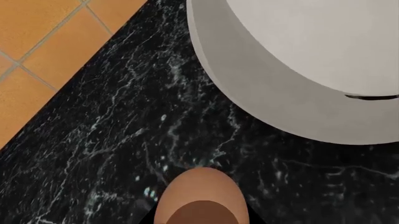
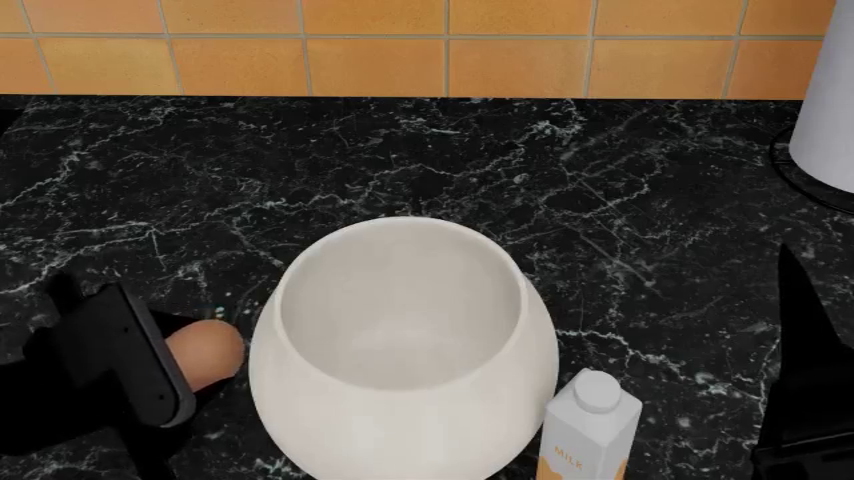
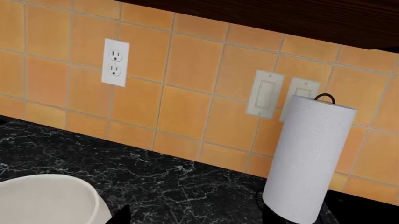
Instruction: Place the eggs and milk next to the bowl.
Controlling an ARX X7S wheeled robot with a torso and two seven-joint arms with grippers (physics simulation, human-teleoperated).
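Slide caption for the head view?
Left hand sits around an egg beside the bowl; milk stands opposite.

In your head view the bowl (image 2: 403,350) is sitting on the table (image 2: 441,170) at lower centre of the frame. The milk (image 2: 587,425) is standing at the lower right, touching or just beside the bowl's side. At the lower left, an egg (image 2: 204,352) is lying just beside the bowl, with your left hand (image 2: 140,360) sitting around it. The paper towel roll (image 2: 827,90) is standing at the far right edge, well apart from the bowl. The tiled wall (image 2: 400,50) is running along the top, behind the table.
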